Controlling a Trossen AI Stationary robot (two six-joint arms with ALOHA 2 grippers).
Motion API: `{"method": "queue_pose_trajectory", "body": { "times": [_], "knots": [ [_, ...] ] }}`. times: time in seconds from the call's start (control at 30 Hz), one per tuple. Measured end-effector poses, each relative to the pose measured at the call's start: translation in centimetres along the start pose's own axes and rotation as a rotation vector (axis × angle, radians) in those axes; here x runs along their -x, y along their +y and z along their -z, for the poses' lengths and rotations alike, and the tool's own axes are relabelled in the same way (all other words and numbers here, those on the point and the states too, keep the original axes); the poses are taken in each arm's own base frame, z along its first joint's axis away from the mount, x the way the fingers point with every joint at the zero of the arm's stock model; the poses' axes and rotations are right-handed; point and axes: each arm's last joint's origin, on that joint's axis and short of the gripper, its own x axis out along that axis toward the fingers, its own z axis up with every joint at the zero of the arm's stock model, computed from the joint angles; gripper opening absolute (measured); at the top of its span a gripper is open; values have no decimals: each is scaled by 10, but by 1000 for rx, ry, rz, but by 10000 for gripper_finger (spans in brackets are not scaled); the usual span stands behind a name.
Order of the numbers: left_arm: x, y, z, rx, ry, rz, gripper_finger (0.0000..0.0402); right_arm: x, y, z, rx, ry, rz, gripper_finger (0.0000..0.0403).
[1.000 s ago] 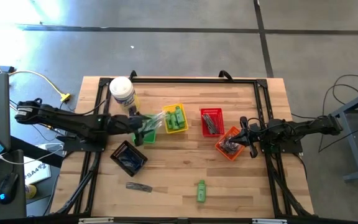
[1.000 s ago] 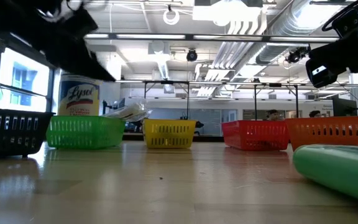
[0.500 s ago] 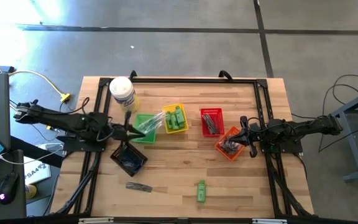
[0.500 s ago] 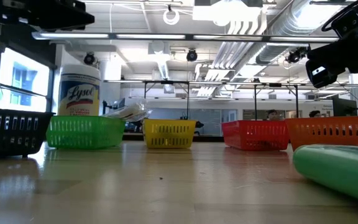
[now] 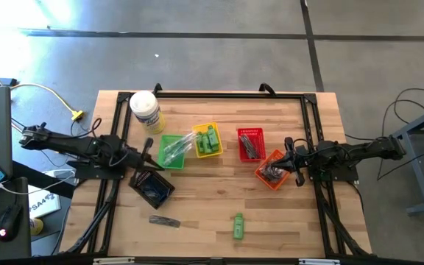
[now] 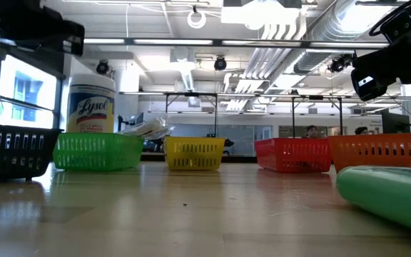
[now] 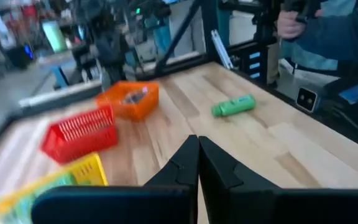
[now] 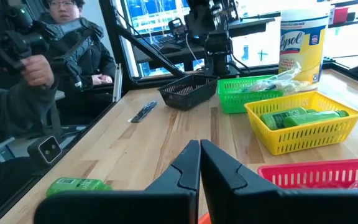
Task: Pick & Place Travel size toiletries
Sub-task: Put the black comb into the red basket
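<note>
Over the black basket [image 5: 152, 187], left fingers [image 5: 147, 150] pressed together, empty; over the orange basket [image 5: 270, 170], right fingers [image 5: 288, 156] likewise.

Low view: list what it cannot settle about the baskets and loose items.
- Basket contents: the walls of the black basket, red basket and orange basket hide them.
- Green tube: cut off by the picture's edge.
- Dark stick: does not show in the low view.
</note>
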Motion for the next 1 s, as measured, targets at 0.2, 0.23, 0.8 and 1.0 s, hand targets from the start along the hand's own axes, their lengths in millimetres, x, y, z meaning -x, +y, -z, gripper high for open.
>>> {"method": "queue_pose_trajectory", "body": {
  "times": [0.2, 0.23, 0.8, 1.0],
  "knots": [
    [0, -4, 22, 69, 30, -13, 0, 0, 0, 0, 0, -1, 0, 4],
    [0, -5, 25, 70, 21, -27, 0, 0, 0, 0, 0, 0, 0, 4],
    [5, -9, 60, 165, -5, -140, 0, 0, 1, 0, -45, 3, -19, 4],
    [5, -9, 61, 192, 1, -161, 0, 0, 1, 0, -45, 3, -20, 4]
  ]
}}
